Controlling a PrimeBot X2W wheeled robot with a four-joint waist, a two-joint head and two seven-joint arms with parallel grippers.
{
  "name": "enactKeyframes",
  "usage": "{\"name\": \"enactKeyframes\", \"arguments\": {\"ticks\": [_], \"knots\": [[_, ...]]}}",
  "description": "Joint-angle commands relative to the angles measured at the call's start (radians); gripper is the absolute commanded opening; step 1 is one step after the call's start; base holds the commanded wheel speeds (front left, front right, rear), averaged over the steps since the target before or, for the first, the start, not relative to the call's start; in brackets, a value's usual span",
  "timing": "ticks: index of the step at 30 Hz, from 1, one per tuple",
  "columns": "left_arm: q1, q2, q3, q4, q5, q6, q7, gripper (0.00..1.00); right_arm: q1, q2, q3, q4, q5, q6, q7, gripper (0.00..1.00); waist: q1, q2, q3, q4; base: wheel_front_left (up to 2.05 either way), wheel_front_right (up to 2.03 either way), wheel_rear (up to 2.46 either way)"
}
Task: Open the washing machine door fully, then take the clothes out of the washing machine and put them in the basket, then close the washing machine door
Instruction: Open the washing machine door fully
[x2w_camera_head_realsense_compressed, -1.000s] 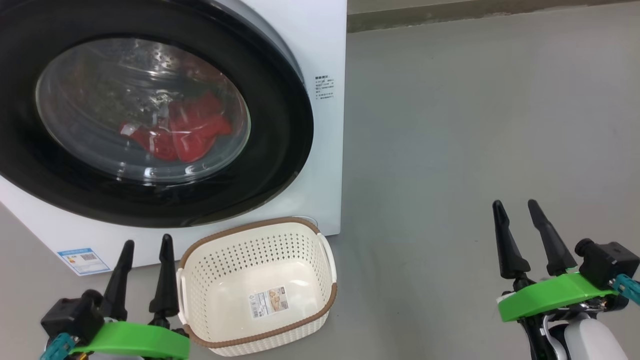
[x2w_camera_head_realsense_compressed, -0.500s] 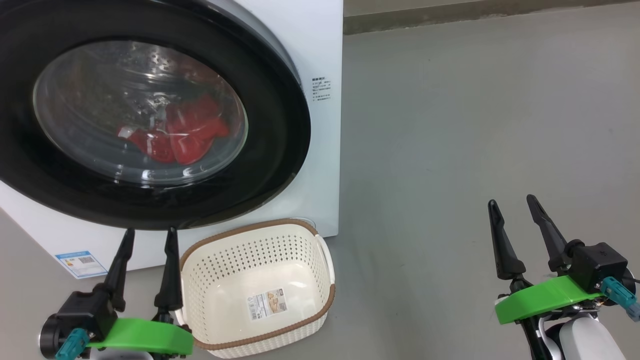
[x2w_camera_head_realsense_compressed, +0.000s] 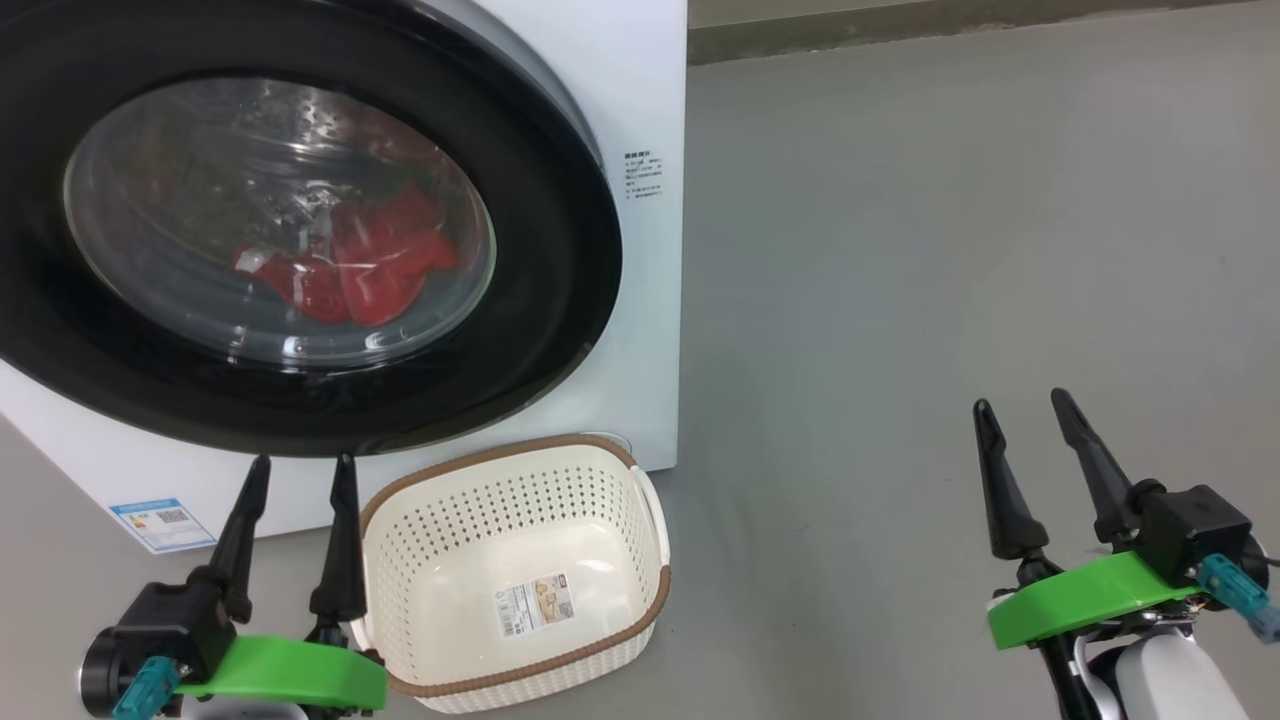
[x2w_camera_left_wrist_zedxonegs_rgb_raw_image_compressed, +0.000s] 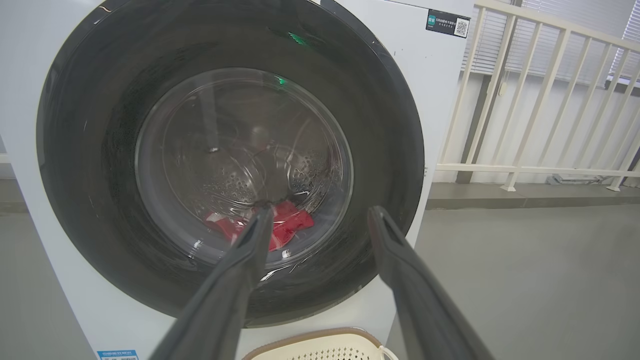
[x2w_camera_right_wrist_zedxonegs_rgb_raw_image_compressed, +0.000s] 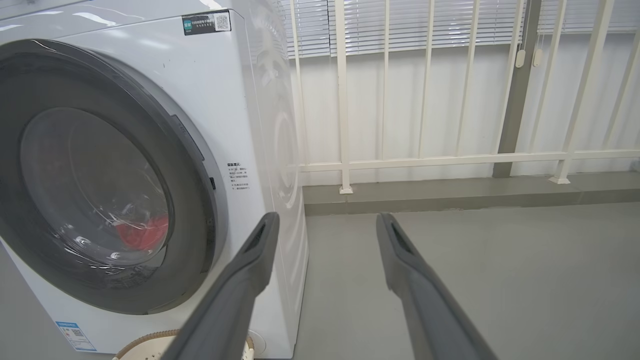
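One door, shut: the washing machine door (x2w_camera_head_realsense_compressed: 560, 250) is seen flush against the front of the washing machine (x2w_camera_head_realsense_compressed: 650, 80), black rim unbroken all round. Step one is judged not yet begun. The clothes (x2w_camera_head_realsense_compressed: 370, 265) are seen as a red heap low in the drum (x2w_camera_left_wrist_zedxonegs_rgb_raw_image_compressed: 235, 185), behind the glass, slightly right of centre. The basket (x2w_camera_head_realsense_compressed: 520, 490) is set on the floor (x2w_camera_head_realsense_compressed: 900, 250) just below the door's lower right arc, hard by the machine front. Nothing but a paper label (x2w_camera_head_realsense_compressed: 537, 603) is carried in it.

Key relation: the door lies ahead of and above the left gripper (x2w_camera_head_realsense_compressed: 303, 462), whose fingertips (x2w_camera_head_realsense_compressed: 345, 470) are pointed up at the rim's bottom arc, close under it. Its jaws are spread wide and nothing is gripped. The right gripper (x2w_camera_head_realsense_compressed: 1021, 400) is held well apart to the right, past the machine's side, over bare floor. Its jaws are likewise spread wide and nothing is gripped.

In the right wrist view a dark recess (x2w_camera_right_wrist_zedxonegs_rgb_raw_image_compressed: 189, 139) is made out on the door's right edge and judged to be the pull point, so the hinge is taken to be on the left. If so, the left arm is nearer the door overall, but the right arm is better placed for that edge. Swing clearance over the basket cannot be told.
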Motion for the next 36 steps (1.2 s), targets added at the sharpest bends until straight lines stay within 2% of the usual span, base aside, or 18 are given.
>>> {"name": "enactKeyframes", "arguments": {"ticks": [1,4,5,6,7,8,9,18,29,36], "knots": [[-0.045,0.018,0.026,-0.030,0.011,0.009,-0.012,1.00,-0.045,-0.013,0.032,-0.023,-0.007,-0.001,-0.009,1.00,0.0000,-0.0001,0.002,0.002,0.00,0.00,0.00],[-0.045,0.018,0.025,-0.029,0.008,0.009,-0.012,1.00,-0.053,-0.013,0.055,-0.004,0.000,-0.001,-0.009,1.00,0.0000,-0.0001,0.009,0.003,0.00,0.00,0.00],[-0.045,0.018,0.025,-0.030,0.007,0.009,-0.012,1.00,-0.058,-0.013,0.064,0.004,0.001,-0.001,-0.009,0.86,0.0000,-0.0001,0.012,0.004,0.00,0.00,0.00],[-0.045,0.018,0.025,-0.033,0.006,0.009,-0.012,1.00,-0.065,-0.013,0.069,0.013,-0.001,-0.001,-0.009,0.50,0.0000,-0.0001,0.015,0.005,0.00,0.00,0.00],[-0.046,0.018,0.023,-0.035,0.004,0.008,-0.012,1.00,-0.073,-0.013,0.076,0.020,-0.001,-0.001,-0.009,0.35,0.0000,-0.0001,0.020,0.007,0.00,0.00,0.00],[-0.048,0.018,0.022,-0.039,0.002,0.008,-0.012,1.00,-0.084,-0.013,0.081,0.026,0.000,-0.001,-0.009,0.13,0.0000,-0.0001,0.027,0.009,0.00,0.00,0.00],[-0.051,0.018,0.020,-0.042,0.001,0.007,-0.012,1.00,-0.095,-0.013,0.084,0.029,0.001,-0.001,-0.009,0.00,0.0000,-0.0001,0.034,0.013,0.00,0.00,0.00],[-0.083,0.018,0.009,-0.073,-0.004,-0.006,-0.012,1.00,-0.215,-0.013,0.140,0.109,0.113,-0.001,-0.009,0.00,0.0000,-0.0001,0.112,0.051,0.00,0.00,0.00],[-0.125,0.018,0.014,-0.120,-0.005,-0.022,-0.012,1.00,-0.453,-0.013,0.246,0.286,0.466,-0.001,-0.007,0.00,0.0000,-0.0001,0.233,0.087,0.00,0.00,0.00],[-0.167,0.018,0.002,-0.148,-0.037,-0.031,-0.012,1.00,-0.610,-0.027,0.301,0.325,0.699,-0.001,0.095,0.00,0.0000,-0.0001,0.323,0.112,0.00,0.00,0.00]]}}
